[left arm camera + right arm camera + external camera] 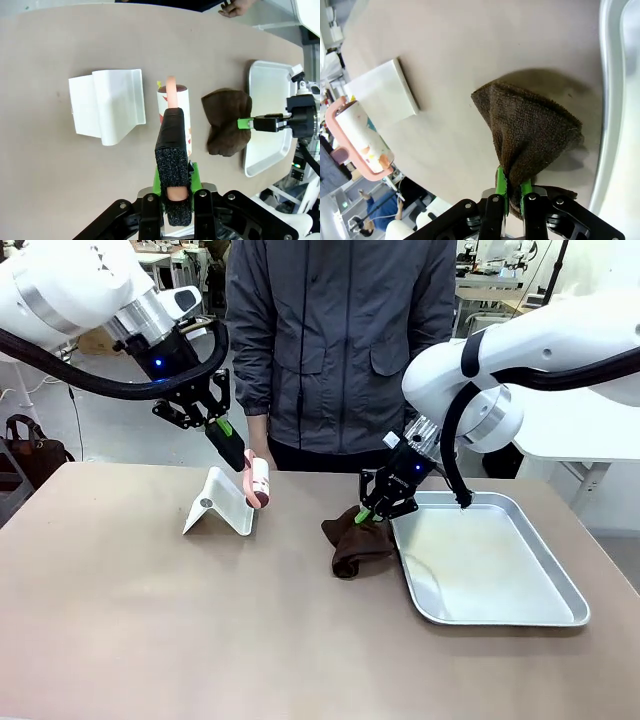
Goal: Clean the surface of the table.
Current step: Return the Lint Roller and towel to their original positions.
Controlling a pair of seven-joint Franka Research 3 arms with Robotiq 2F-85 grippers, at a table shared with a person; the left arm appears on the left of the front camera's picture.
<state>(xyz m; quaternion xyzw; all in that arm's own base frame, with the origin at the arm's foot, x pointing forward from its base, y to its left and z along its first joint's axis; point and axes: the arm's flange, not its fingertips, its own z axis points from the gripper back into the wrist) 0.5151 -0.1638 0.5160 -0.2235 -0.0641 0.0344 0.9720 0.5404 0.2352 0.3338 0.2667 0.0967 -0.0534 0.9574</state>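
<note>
My left gripper (222, 430) (173, 192) is shut on the black foam handle of a lint roller (259, 483) (175, 107) (362, 135). The roller has a pink frame and a white patterned roll, and it hangs just above the brownish table (150, 620) (50, 50) (460, 50). My right gripper (368, 512) (512, 187) (247, 123) is shut on a dark brown cloth (352, 543) (530, 130) (227, 120). The cloth's lower part rests bunched on the table, beside the left edge of the tray.
A white folded stand (220, 502) (107, 105) (382, 92) sits on the table just left of the roller. A shiny metal tray (563, 575) (265, 80) (620, 100) lies at the right. A person (340, 340) stands at the far edge, with a hand (237, 7) near it.
</note>
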